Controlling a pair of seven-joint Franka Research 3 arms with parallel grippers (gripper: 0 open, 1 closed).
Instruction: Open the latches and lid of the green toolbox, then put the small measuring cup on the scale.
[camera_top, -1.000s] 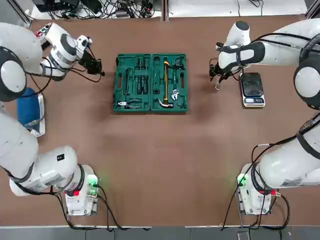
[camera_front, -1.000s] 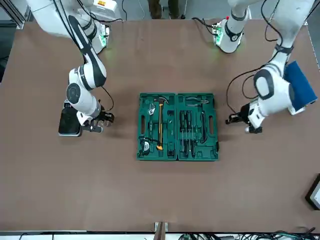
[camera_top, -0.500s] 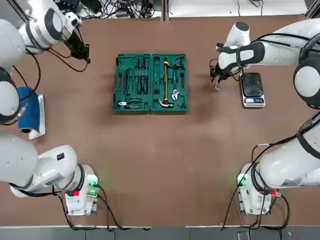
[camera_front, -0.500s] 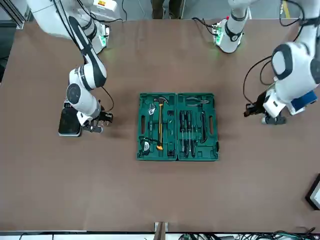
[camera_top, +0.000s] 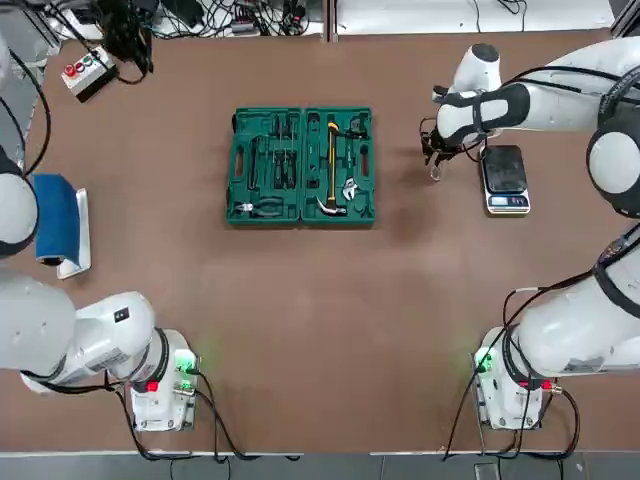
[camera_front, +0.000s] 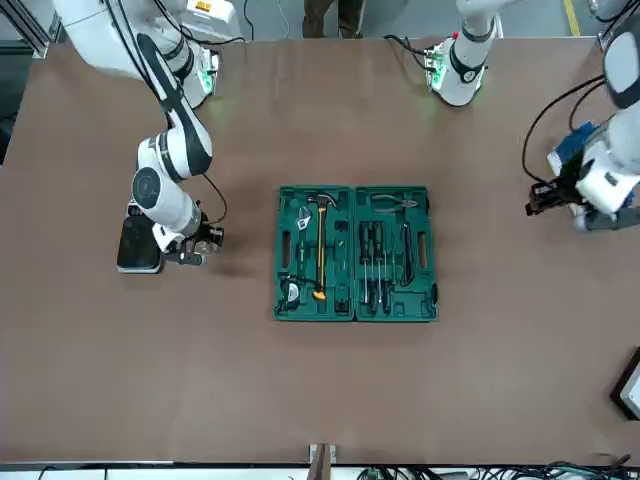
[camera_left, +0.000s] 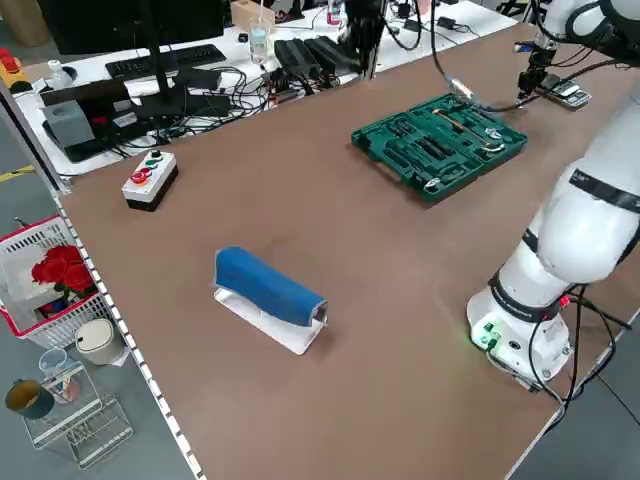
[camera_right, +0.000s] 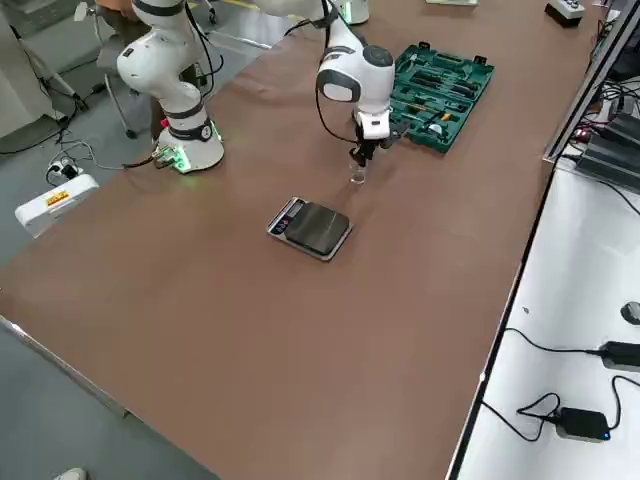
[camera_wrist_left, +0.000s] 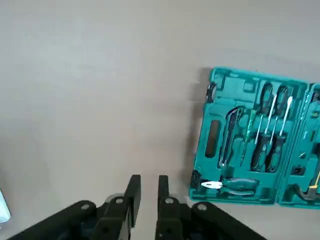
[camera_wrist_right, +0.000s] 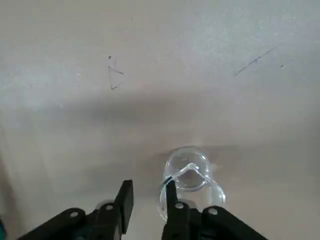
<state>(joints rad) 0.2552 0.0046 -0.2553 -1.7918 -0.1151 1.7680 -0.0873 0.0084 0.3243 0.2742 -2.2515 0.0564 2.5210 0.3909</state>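
Pulling away fast, the left gripper (camera_wrist_left: 148, 187) has risen almost straight up from beside the green toolbox (camera_top: 301, 165), fingers nearly together with nothing between them. That retreat tells us the first half is done: the lid (camera_top: 263, 166) lies folded flat, tools showing. Over by the right edge, the right gripper (camera_wrist_right: 148, 197) hasn't budged, hanging low over the small measuring cup (camera_wrist_right: 188, 170), which stands on the bench just beside the scale (camera_top: 505, 178), between it and the toolbox. Its fingers are narrowly parted, one at the cup's rim, the clear wall not clamped as far as I can judge. So the cup lift comes next.
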